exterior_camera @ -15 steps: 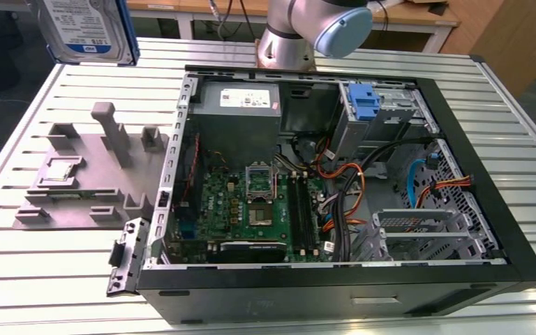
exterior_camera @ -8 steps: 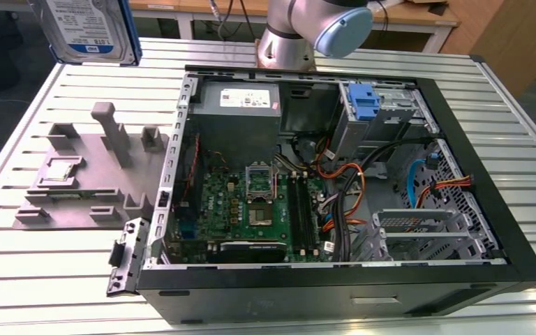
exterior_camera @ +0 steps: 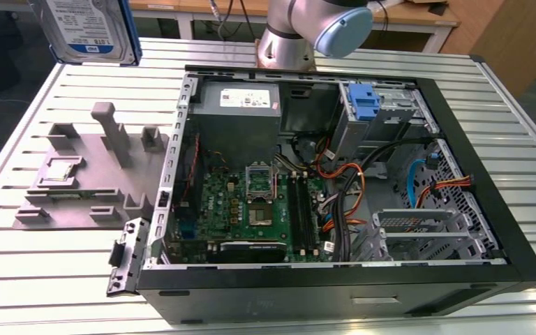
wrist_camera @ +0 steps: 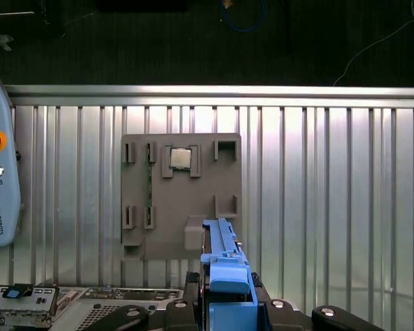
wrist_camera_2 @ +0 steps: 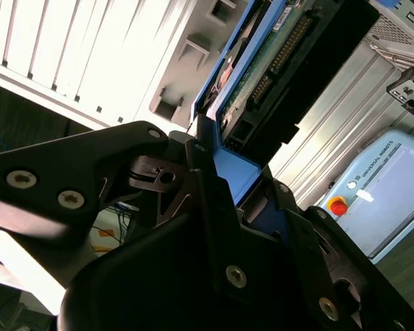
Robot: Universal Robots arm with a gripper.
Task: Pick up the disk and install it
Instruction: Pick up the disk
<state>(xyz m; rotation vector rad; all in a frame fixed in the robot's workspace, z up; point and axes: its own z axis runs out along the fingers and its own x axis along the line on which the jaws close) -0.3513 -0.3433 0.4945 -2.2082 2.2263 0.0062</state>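
1 step looks done: the disk (exterior_camera: 86,24) is held up off the surface (exterior_camera: 35,279) at the exterior view's upper left, well apart from the open computer case (exterior_camera: 343,174). In the second wrist view the gripper (wrist_camera_2: 234,178) has its jaws pinching the disk's blue rail. Installing is the step in hand. I judge it calls for squaring those rails to a bay inside the case. The disk shows a white-and-blue label, with a green board on its other face.

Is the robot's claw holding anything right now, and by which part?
Yes. The gripper is shut on the disk, clamping the blue rail along its edge.
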